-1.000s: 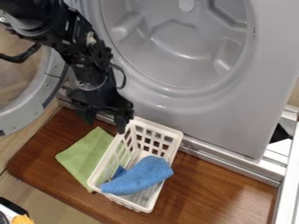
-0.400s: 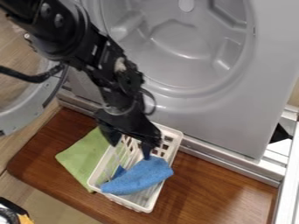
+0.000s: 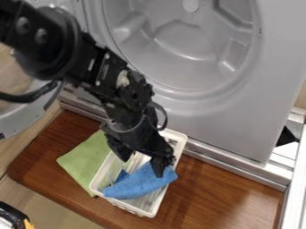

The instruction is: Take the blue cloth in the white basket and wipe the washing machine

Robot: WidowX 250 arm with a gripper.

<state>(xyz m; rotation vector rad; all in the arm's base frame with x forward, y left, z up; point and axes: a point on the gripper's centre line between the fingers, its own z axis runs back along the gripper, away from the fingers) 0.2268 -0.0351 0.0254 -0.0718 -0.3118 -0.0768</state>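
The gripper (image 3: 142,163) hangs over the white basket with its two fingers spread apart and nothing clearly held between them. Its right finger overlaps the upper right part of the blue cloth (image 3: 133,185); whether it touches the cloth I cannot tell. The cloth lies bunched across the lower half of the white basket (image 3: 148,212), with its right end over the basket's rim. Behind stands the grey washing machine (image 3: 239,118) with its round opening. The arm hides the basket's upper left part.
A green cloth (image 3: 85,157) lies flat to the left of the basket on the brown wooden board (image 3: 221,192). The machine's round door (image 3: 27,117) stands open at the left. A white frame (image 3: 297,179) runs along the right edge.
The gripper has come down and to the right, from the basket's upper left corner to over the blue cloth. Basket and cloths have stayed in place.
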